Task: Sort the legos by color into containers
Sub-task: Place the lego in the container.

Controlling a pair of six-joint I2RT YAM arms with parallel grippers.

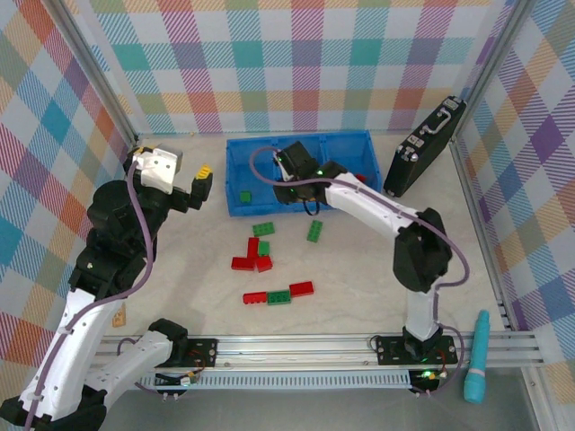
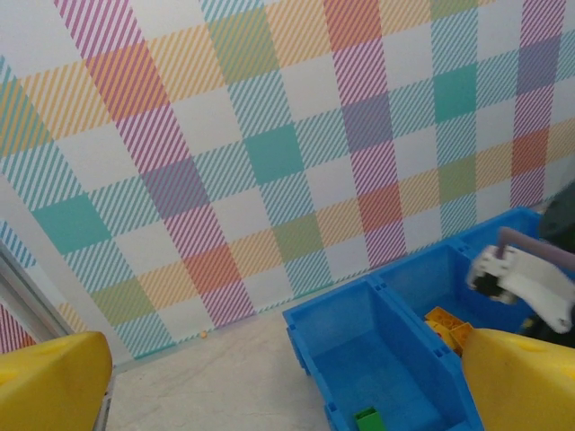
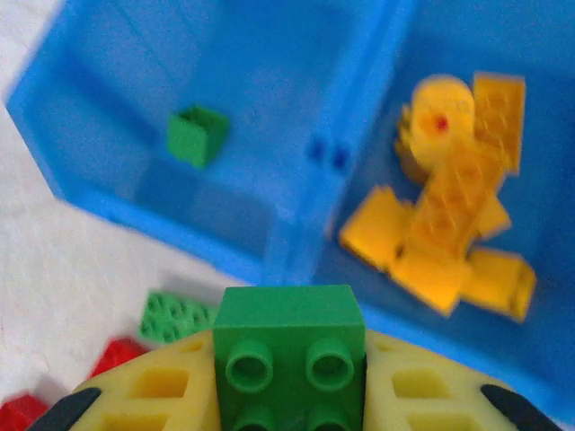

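While the left gripper (image 1: 202,182) hangs raised to the left of the bin (image 1: 244,166), the top view puts the right gripper (image 1: 292,175) over the bin's left-middle part, with its jaws hidden under the wrist. A binned green brick (image 1: 244,198) lies in the left compartment and a red piece (image 1: 359,178) in the right one. On the table (image 1: 180,269) in front of the bin lie a green brick (image 1: 263,230), a second green brick (image 1: 315,231), a red cluster (image 1: 252,258) and a row of red, green and red (image 1: 278,294). A black case (image 1: 422,148) leans just right of the bin, and a teal tool (image 1: 476,359) lies at the near right corner. From the left wrist, the left gripper (image 2: 287,395) has its yellow fingers (image 2: 49,386) at the two lower corners, spread wide with nothing between them. Beyond them sits the bin (image 2: 359,346), with the binned green brick (image 2: 367,418) in its left compartment and yellow bricks (image 2: 449,325) in the middle one. From the right wrist, the right gripper (image 3: 289,386) is closed on the held brick (image 3: 289,346), a green one with its studs facing the camera, clamped between both yellow fingers (image 3: 153,391). It hangs above the bin's near wall (image 3: 260,256), about in line with the divider. The binned green brick (image 3: 198,135) lies left of that divider. Right of it is the yellow heap (image 3: 458,224), its round piece (image 3: 436,121) at the far side.
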